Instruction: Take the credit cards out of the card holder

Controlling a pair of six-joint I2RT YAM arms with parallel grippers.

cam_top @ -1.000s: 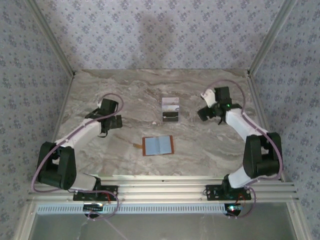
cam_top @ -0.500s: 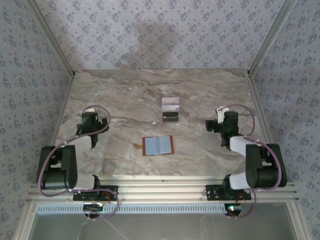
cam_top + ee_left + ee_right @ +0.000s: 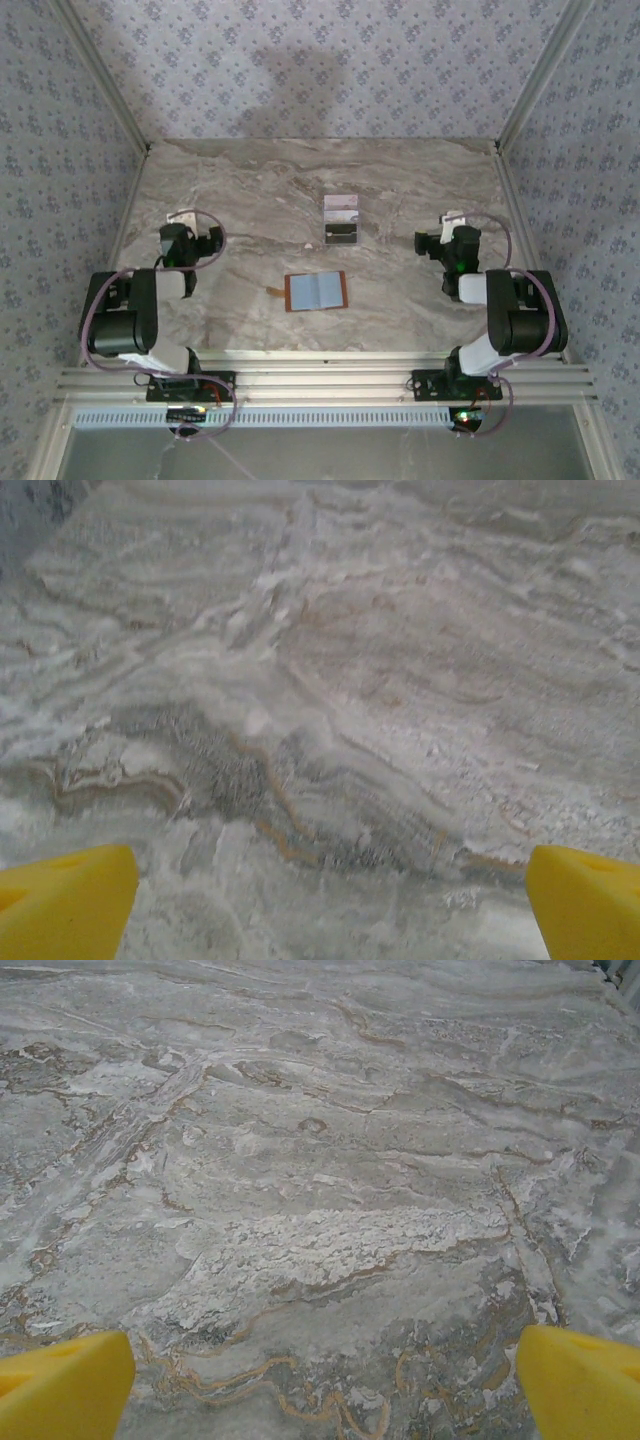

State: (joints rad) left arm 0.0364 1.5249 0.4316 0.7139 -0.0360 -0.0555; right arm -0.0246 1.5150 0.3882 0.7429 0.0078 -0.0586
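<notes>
Currently both end effectors are released, with nothing between their yellow fingers (image 3: 70, 895). In each wrist view the jaws stand wide apart over bare marbled surface (image 3: 250, 185). From above, the left end effector (image 3: 186, 238) (image 3: 325, 900) and the right end effector (image 3: 450, 245) (image 3: 325, 1380) sit folded back close to their own arms, well apart from each other. The card holder (image 3: 316, 291) lies open and flat between them, right of the left end effector and left of the right one, a little nearer the arm bases, with its grey lining up and a thin tab at its left edge. The credit cards (image 3: 341, 220) lie out of it, just beyond it, the pale silver card (image 3: 341, 206) behind the dark card (image 3: 342, 236).
</notes>
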